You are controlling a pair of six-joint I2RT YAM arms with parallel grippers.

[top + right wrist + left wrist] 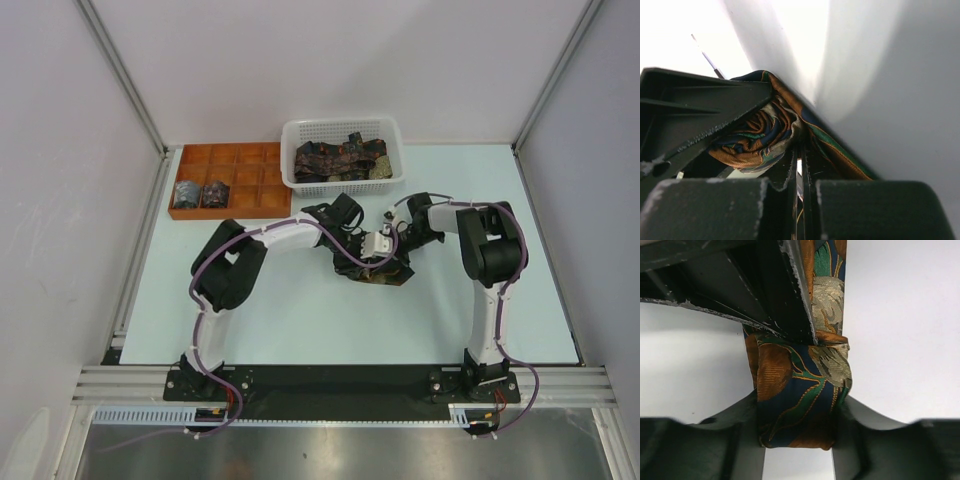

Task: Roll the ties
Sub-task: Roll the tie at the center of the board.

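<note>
Left gripper (pixel 799 415) half-closed, squeezing the rolled tie (pixel 800 385); right gripper (pixel 801 157) pinched shut on its tail, roll at 10 o'clock.

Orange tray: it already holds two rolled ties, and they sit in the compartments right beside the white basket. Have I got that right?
Not quite. The orange tray does hold two rolled ties, but they sit in the two compartments at its left end, in the near row, away from the white basket. The top external view shows it.

Top camera looks down over the table (pixel 300 325); both wrist cameras sit close on one tie (pixel 800 405).
</note>
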